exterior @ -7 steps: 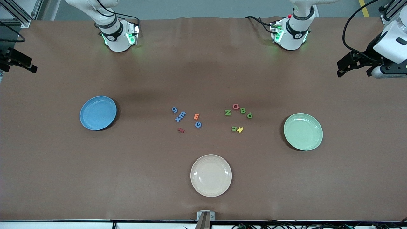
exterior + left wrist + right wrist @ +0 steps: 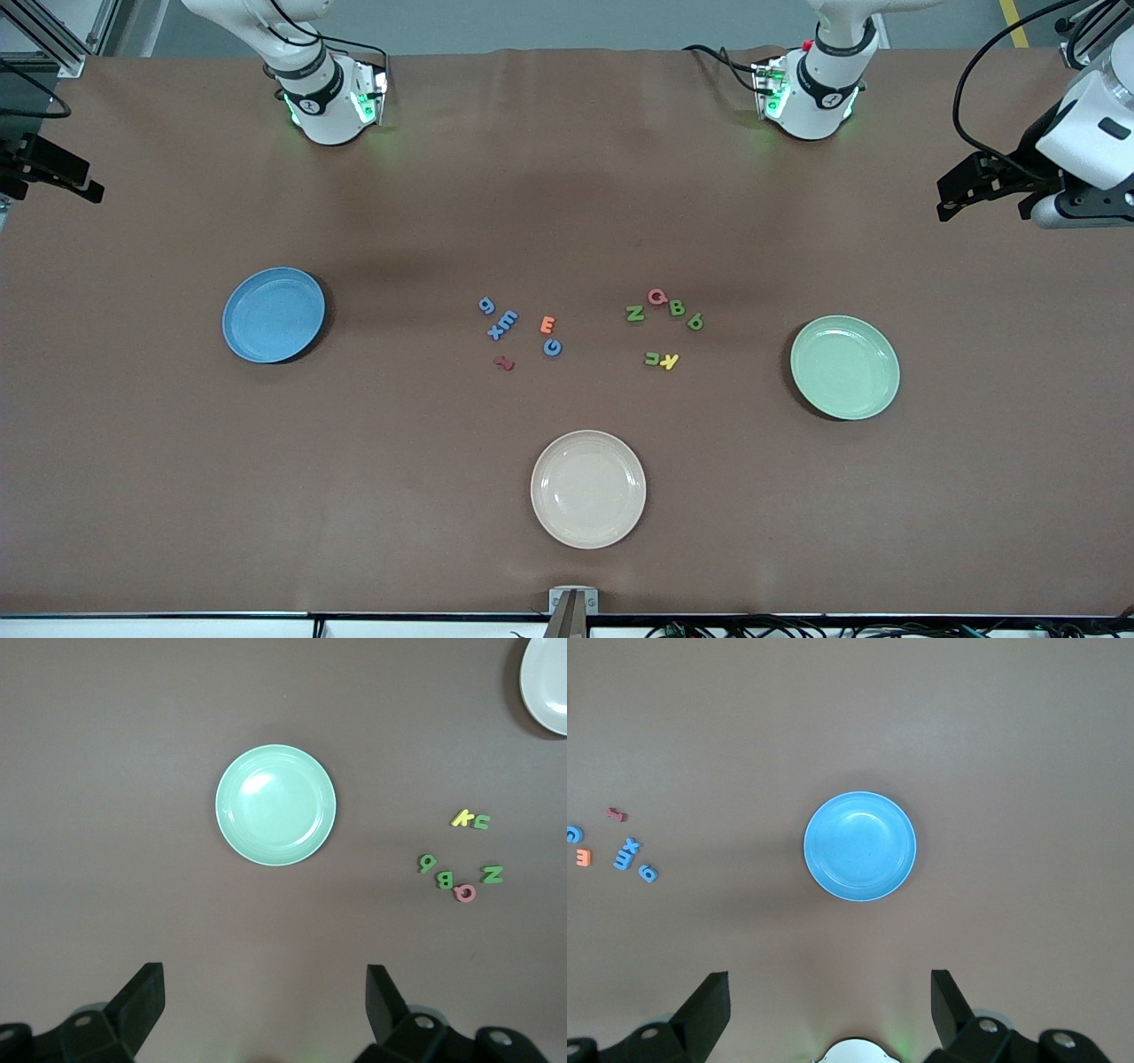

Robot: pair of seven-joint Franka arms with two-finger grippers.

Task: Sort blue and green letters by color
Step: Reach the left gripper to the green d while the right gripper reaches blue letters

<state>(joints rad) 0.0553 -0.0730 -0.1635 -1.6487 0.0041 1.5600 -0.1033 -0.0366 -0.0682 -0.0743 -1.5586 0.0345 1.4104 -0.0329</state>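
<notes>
Four blue letters lie mid-table: g, m, x, G. They also show in the right wrist view, for example the g. Four green letters lie toward the left arm's end: N, B, b, u. The left wrist view shows them too, for example the N. My left gripper is open and empty, high over the table's edge near the green plate. My right gripper is open and empty, high at the other end near the blue plate.
An orange E and a dark red piece lie among the blue letters. A pink G and a yellow K lie among the green ones. A cream plate sits nearest the front camera.
My left arm's hand has shifted slightly at the table's end. The letters, the plates and the right arm have not moved.
</notes>
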